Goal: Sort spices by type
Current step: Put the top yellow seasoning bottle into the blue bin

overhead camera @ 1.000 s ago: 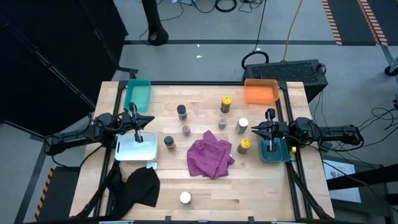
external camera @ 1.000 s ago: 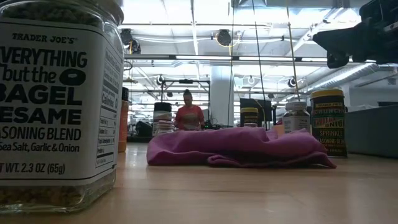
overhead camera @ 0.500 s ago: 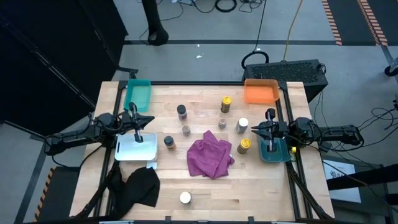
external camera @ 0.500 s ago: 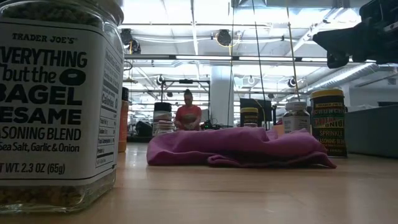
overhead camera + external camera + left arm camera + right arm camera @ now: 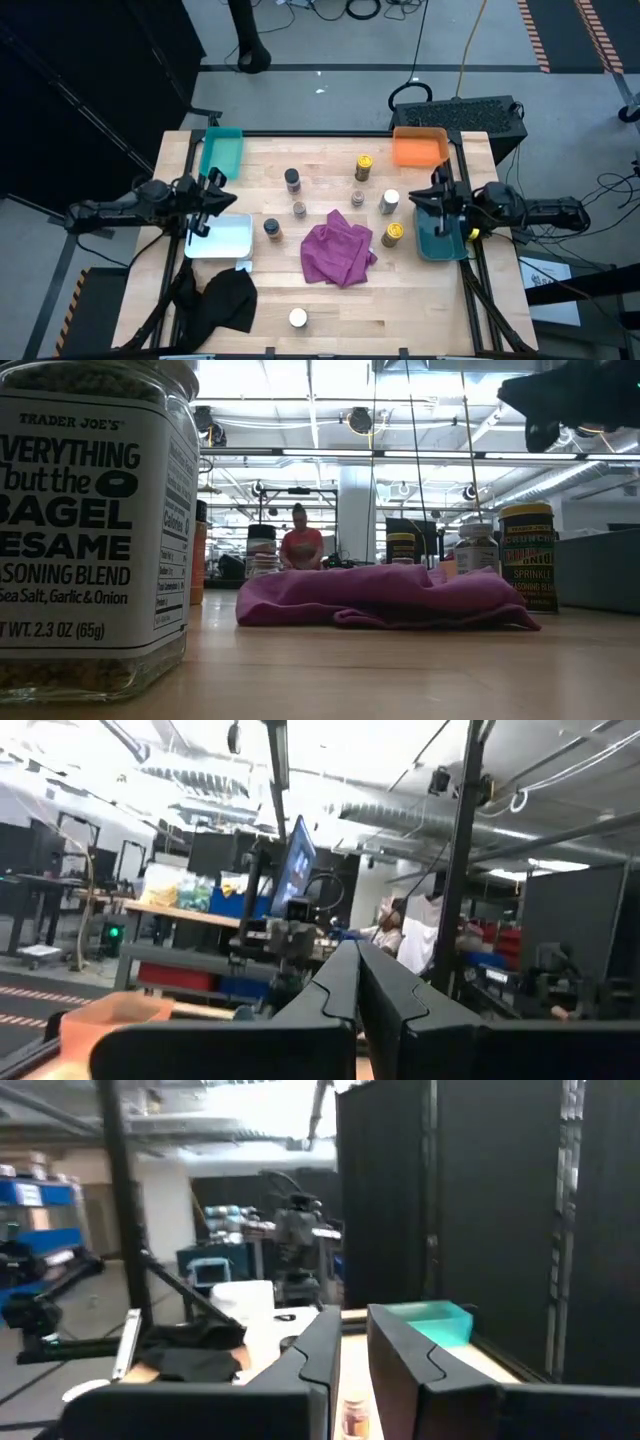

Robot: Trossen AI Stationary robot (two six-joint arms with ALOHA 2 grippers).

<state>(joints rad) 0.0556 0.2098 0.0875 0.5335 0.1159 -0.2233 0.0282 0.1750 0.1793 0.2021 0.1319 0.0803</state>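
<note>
Several small spice jars stand upright on the wooden table. In the high view, a black-lidded jar, a yellow one, two small brownish ones, a white-lidded one, a dark one and a second yellow one ring the magenta cloth. A white-lidded jar stands by the near edge and fills the left part of the low view. My left gripper is shut, in the air above the white tray's far-left corner. My right gripper is a little open above the dark teal tray.
A green tray sits at the far left corner and an orange tray at the far right. A black cloth lies at the near left. Bare wood lies between the cloth and the near edge. A person stands far behind the table.
Both arms have risen from where they hung above their trays. My left gripper has moved up above the white tray. My right gripper has risen higher above the dark teal tray and shifted a little toward the far edge. No jar has moved.
</note>
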